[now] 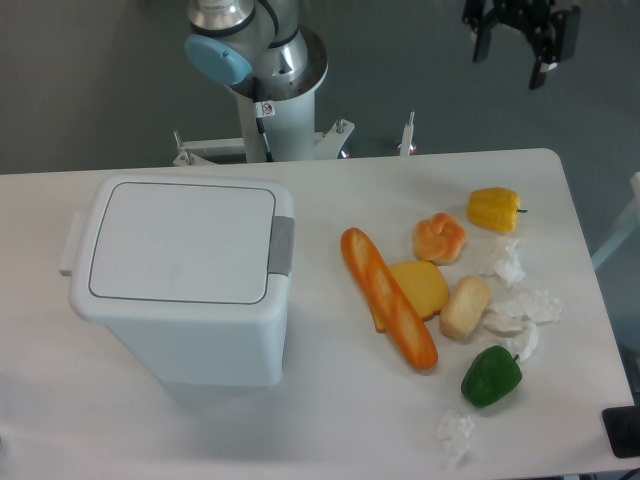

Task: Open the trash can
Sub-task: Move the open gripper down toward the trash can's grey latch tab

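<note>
**Bin shut, claw high at upper right**

The trash can (180, 290) stands at the left of the bench (330, 420), its flat lid (182, 243) down and the grey button (282, 246) on its right rim. Right of it lie a long bread loaf (389, 297), a green pepper (491, 376) and crumpled paper (455, 431). At the upper right of the frame the claw (510, 55) hangs above the bench's far edge, fingers spread, holding nothing.

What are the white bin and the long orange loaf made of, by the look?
Large white rectangular trash can: looks like moulded plastic, smooth matte walls, rounded corners, grey tab. Long orange baguette-shaped loaf: probably plastic or rubber toy food, with uniform saturated colour and a slight sheen.
</note>
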{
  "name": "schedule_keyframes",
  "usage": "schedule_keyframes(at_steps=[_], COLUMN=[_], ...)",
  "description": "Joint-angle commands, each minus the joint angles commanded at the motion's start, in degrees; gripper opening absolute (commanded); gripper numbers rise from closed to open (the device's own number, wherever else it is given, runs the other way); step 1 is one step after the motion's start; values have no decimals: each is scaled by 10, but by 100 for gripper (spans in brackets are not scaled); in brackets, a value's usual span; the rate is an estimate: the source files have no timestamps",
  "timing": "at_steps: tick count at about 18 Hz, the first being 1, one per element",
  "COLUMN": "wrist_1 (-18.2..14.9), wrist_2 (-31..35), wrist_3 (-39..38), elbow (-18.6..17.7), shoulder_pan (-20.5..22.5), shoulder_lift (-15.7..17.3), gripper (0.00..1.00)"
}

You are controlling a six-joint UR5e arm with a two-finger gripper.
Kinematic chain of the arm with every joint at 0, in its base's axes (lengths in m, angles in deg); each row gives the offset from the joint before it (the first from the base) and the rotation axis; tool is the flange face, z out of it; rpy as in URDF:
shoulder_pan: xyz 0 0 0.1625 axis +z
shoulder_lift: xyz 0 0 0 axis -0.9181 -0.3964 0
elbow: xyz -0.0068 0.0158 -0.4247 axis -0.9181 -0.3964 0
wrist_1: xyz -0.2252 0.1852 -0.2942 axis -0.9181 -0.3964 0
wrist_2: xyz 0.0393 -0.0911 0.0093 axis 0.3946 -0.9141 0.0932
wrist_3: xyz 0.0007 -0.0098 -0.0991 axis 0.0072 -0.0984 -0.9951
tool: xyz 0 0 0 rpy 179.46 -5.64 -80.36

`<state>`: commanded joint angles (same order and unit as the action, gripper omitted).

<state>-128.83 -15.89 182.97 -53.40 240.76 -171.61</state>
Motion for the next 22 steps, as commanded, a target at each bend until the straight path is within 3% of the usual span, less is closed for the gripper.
schedule_keyframes(at_steps=[4,9,20,22], wrist_1=[1,47,62,85], wrist_2=[-9,-11,-17,-34], wrist_3=[-74,-197,-445,-512], elbow=[5,18,44,48], shoulder_pan=[-17,-54,-131,-141], shoulder_lift=[-3,-14,-43,-50], gripper=[100,100,100,100])
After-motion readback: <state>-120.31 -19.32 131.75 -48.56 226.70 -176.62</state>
